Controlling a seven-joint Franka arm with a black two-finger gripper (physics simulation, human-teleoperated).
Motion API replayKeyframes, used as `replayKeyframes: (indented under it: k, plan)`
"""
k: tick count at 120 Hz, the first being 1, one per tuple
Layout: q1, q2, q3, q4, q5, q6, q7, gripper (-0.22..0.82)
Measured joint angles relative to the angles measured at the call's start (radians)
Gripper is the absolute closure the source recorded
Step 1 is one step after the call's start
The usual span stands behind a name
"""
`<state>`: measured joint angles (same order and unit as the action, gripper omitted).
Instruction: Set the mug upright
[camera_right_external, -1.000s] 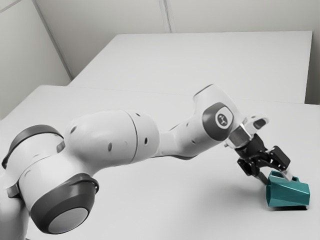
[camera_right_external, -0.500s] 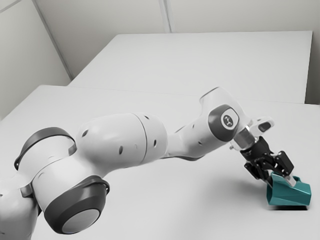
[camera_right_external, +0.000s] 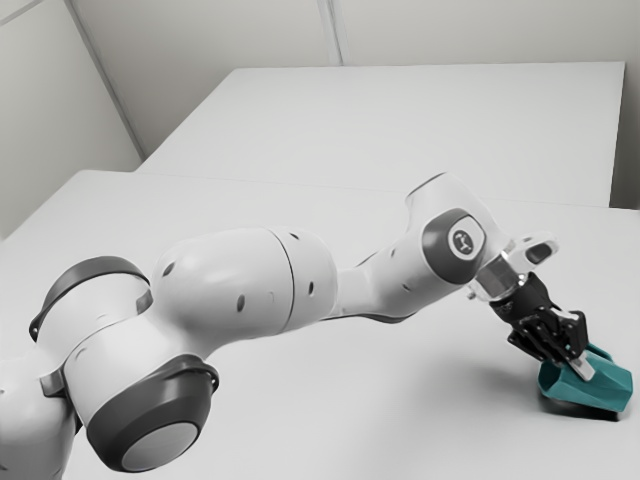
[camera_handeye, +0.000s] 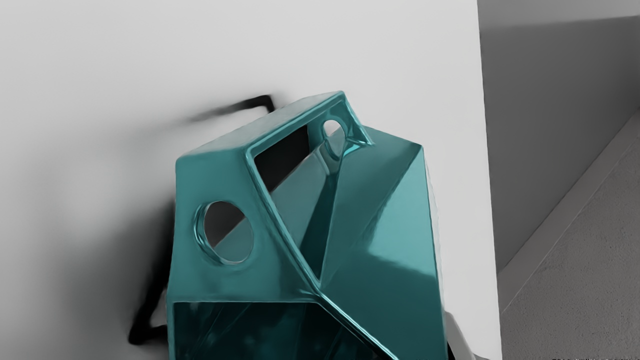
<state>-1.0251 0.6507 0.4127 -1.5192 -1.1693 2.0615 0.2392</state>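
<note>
Exterior view, left to right: pale matte table (camera_right_external: 300, 400); smooth white arm (camera_right_external: 240, 280); black gripper (camera_right_external: 576, 368), can't tell if spread or pinching; at its four o'clock, mug (camera_right_external: 604, 392) lying canted, teal, glossy, faceted, pierced by round holes.

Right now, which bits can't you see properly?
Underside of the mug: exterior view, hidden by its own body.
Mug's part nearest my tool: wrist view, cut off by the bottom edge.
Whether I'm gripping: exterior view, mug hides the far side.
Base of my arm: exterior view, lower left corner cuts it off.
</note>
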Motion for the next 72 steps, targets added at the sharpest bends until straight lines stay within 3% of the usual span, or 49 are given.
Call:
replayKeyframes:
  k: [52,72]
  plan:
    - [-0.019,-0.044,0.001,-0.001,0.073,0.004,-0.033,0.78]
    - [-0.004,-0.126,0.004,-0.021,0.22,0.005,-0.063,0.78]
